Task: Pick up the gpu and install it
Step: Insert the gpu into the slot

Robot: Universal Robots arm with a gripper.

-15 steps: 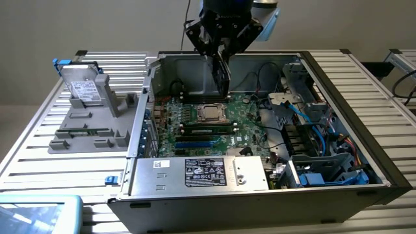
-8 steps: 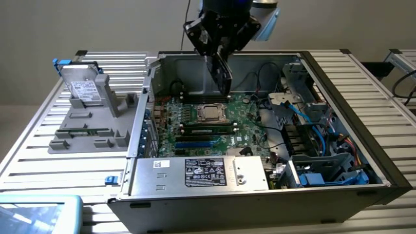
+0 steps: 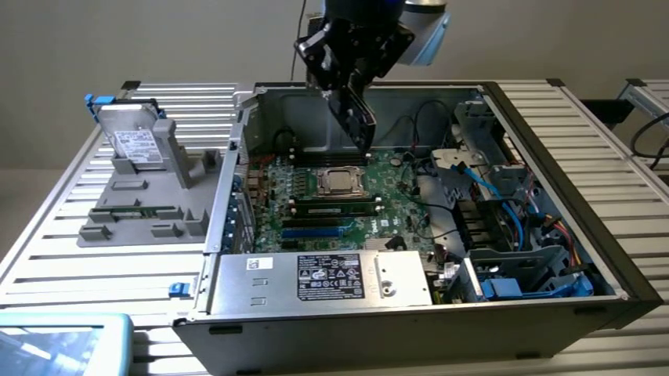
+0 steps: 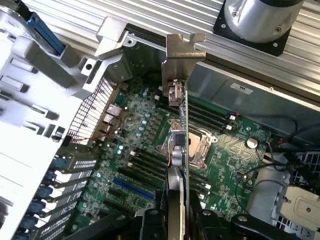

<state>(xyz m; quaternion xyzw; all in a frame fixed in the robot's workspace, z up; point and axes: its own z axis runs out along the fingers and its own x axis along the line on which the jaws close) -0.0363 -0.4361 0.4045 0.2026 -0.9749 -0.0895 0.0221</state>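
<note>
Above the open computer case, we hold the gpu on edge in the pincer, clamped on it; carry step, card not yet seated; seating, we judge, demands alignment over the motherboard.

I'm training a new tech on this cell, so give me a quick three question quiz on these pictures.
1. True or false: the gpu is already seated in the motherboard.
2. What is the gripper shut on? A a memory stick, B the gpu, C a cable.
3. Where does the hard drive stand?
Key: 1 false, it is held above the motherboard. 2 B. 3 On the grey fixture outside the case, at the exterior view's left.
</note>
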